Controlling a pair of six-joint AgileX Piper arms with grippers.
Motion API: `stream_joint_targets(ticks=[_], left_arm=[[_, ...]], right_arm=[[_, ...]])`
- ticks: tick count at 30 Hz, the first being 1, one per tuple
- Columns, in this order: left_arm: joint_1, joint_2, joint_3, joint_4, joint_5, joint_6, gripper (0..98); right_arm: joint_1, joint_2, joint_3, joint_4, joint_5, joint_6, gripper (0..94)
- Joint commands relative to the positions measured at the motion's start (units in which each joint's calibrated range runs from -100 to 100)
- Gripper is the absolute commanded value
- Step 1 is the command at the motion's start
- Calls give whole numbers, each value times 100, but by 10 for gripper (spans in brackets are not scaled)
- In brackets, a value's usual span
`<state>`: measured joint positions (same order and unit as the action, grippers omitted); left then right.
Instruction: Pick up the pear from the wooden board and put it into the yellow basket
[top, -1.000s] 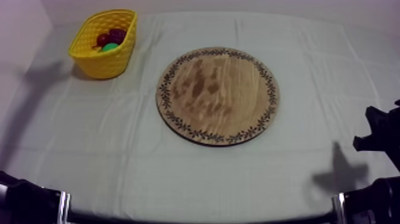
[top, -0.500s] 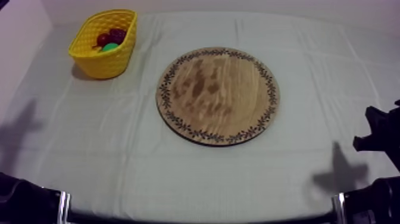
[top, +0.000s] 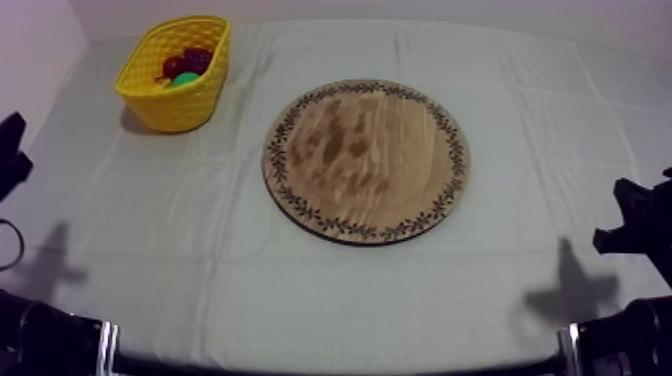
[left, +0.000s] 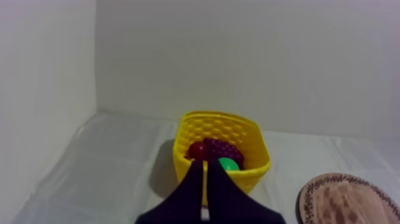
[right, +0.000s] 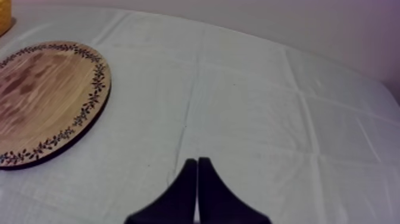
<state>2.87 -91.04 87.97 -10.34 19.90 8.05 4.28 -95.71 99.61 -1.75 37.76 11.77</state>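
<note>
The pear (left: 228, 164) lies in the yellow basket (left: 220, 127) beside the grapes (left: 217, 148), and the wooden board (top: 366, 160) is bare. Your left pincer (left: 205, 162) and right pincer (right: 197, 159) are both closed on nothing. The task looks done, so park both arms low, well clear of the basket.

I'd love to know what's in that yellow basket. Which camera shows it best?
The left wrist view: the yellow basket sits straight ahead, with grapes, a small red fruit and a green fruit visible inside. The top view shows it farther off, contents smaller. The right wrist view catches just a yellow sliver beyond the board.
</note>
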Motion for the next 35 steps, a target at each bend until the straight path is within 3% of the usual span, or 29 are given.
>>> stream_joint_targets(ticks=[1,5,13,35], left_arm=[[6,-421,711,4,-83,-3,0],[15,-624,1060,52,-81,-5,0],[-5,-878,1192,470,323,-278,0],[-8,-896,1203,678,982,-608,0]], right_arm=[[1,-5,5,2,-2,1,5],[1,-5,5,2,-2,2,5],[1,-5,5,2,-2,1,5],[1,-5,5,2,-2,-1,5]])
